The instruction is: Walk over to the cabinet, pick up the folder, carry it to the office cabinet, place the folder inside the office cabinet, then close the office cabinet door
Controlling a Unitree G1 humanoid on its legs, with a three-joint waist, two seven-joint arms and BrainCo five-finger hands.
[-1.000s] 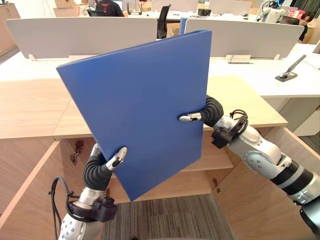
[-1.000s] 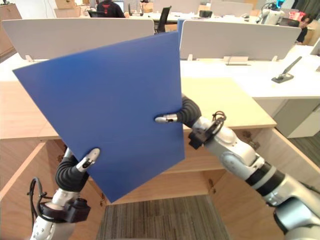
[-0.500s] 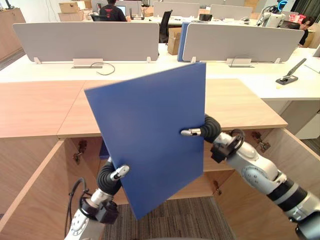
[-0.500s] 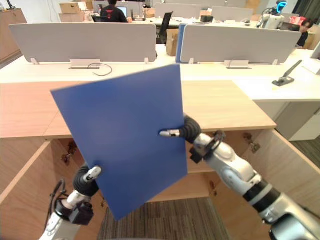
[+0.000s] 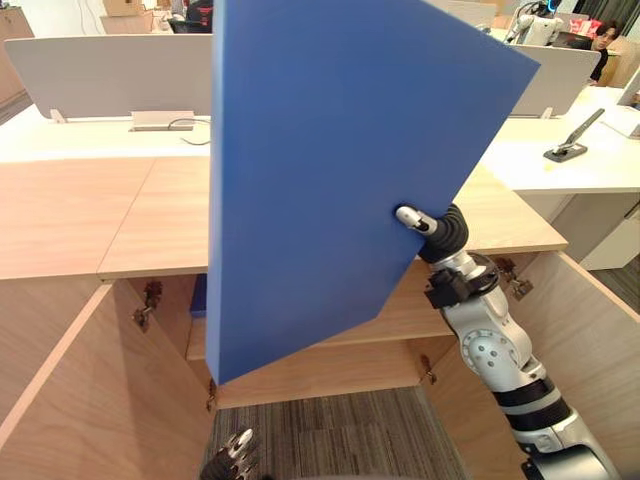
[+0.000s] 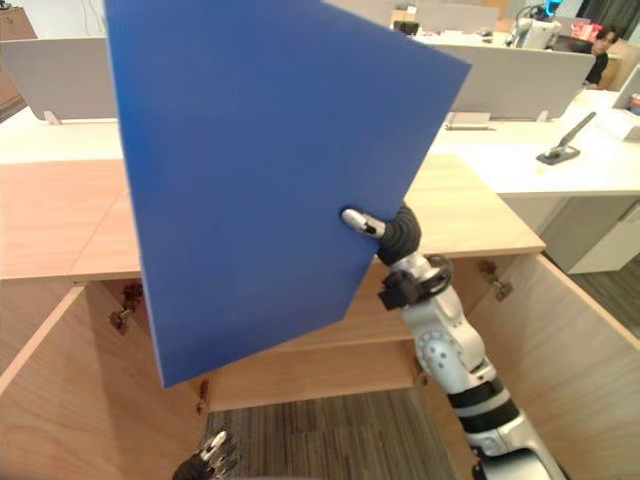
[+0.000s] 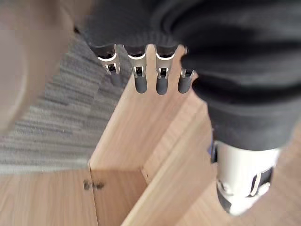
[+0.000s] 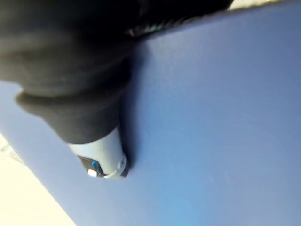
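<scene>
Wood-topped and with both doors swung wide, the office cabinet [image 5: 90, 215] stands before rows of desks with grey dividers [image 5: 100, 65]. Furthest left, the left hand [image 5: 235, 458] hangs low over the carpet, below and well apart from the folder [image 5: 330, 170]; its wrist view shows the fingers [image 7: 146, 77] straight and slack, with nothing in them. Half a second ago this hand pinched the folder's lower corner, so it has let go and dropped away. The blue folder has since swung up close to the camera and now depends on 1 hold only: the right hand [image 5: 440, 230], at its right edge, presses its thumb [image 8: 106, 162] flat on the near face. That single pinch looks less secure for steering the folder down onto the shelf [image 5: 420, 320] just below the right hand. The right hand's fingers are hidden behind the folder, its top edge is cut off, and it screens most of the cabinet's inside.
</scene>
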